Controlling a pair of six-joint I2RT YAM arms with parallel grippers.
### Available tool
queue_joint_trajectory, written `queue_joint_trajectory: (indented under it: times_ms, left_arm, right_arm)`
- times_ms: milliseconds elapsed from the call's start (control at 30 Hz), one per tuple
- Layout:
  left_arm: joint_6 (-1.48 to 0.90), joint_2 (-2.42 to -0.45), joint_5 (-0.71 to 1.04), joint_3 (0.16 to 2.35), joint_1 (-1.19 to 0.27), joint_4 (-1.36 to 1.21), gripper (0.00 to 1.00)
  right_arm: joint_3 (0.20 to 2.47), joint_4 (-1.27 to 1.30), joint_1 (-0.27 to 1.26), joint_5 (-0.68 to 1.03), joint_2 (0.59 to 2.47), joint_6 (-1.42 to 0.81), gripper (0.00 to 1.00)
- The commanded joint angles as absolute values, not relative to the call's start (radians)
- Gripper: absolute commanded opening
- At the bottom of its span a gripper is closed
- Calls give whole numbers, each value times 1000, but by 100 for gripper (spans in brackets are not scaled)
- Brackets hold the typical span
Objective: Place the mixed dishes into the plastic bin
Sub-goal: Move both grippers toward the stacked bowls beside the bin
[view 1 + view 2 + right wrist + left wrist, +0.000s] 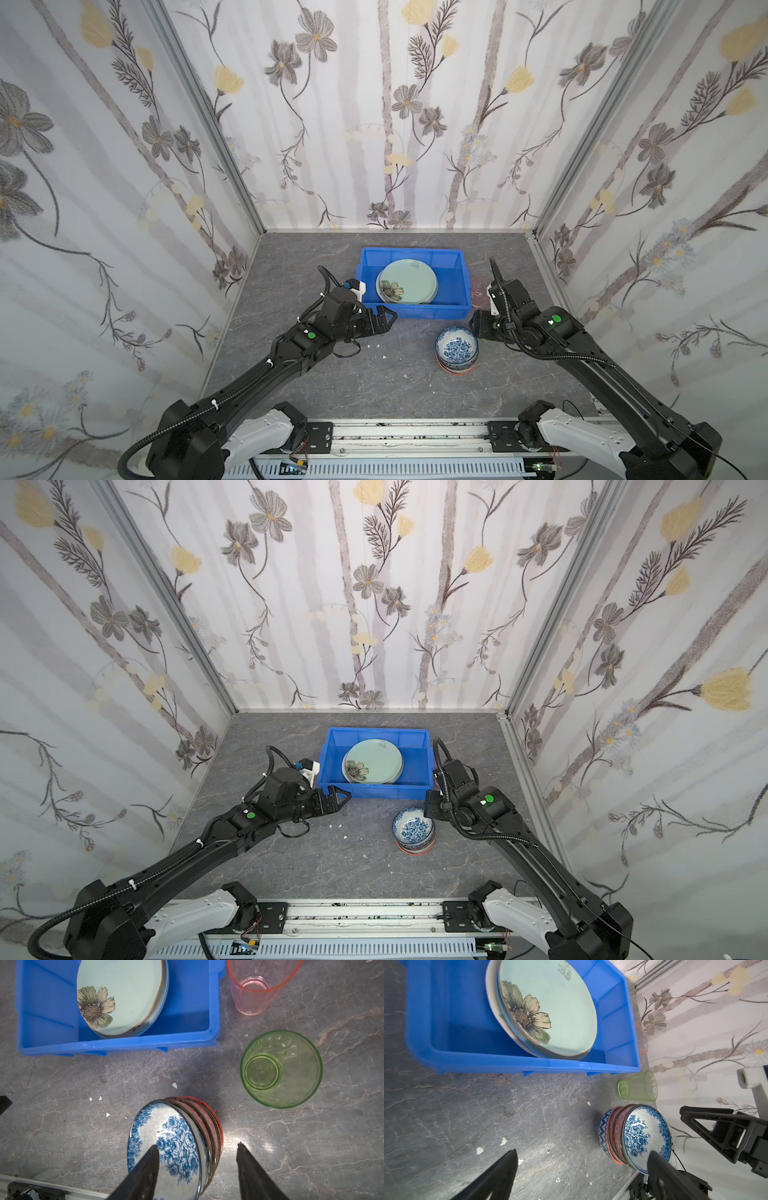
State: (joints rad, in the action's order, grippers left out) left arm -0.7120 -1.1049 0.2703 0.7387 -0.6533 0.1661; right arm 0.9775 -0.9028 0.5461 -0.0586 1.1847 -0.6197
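The left gripper (384,321) hangs low over the table (332,374), just off the near left corner of the plastic bin (411,309). Its jaws stand at their widest and hold nothing. In the left wrist view its fingers (506,1163) frame bare table, pointing right toward the bowls.

The right gripper (197,1149) points down over the stack of bowls (456,353), which stands near and right of the bin and only a little apart from it. Its jaws are partly apart and grip nothing. One finger lies over the inside of the top blue-white bowl (172,1142), the other outside the stack's right side, so they straddle the rims there, the orange bowl (219,1126) among them. Whether either finger touches a bowl I cannot tell.

The bin sits at the far centre of the table. Inside it the mint green plate (411,280) lies on top of other plates, near the bin's middle. The green tumbler (280,1070) stands upright on the table right of the stack, off the bin's near right corner. The pink tumbler (257,991) stands farther back, just beside the bin's right wall.
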Motion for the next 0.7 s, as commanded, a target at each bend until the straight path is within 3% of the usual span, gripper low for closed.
queue_joint_trajectory:
  times_ms: [0, 667]
  left_arm:
    - [-724, -1145, 206, 772, -687, 137, 100]
    - [-719, -1251, 202, 783, -744, 78, 100]
  right_arm:
    - [965, -930, 561, -62, 1175, -655, 56]
    - [933, -963, 638, -57, 1199, -680, 32]
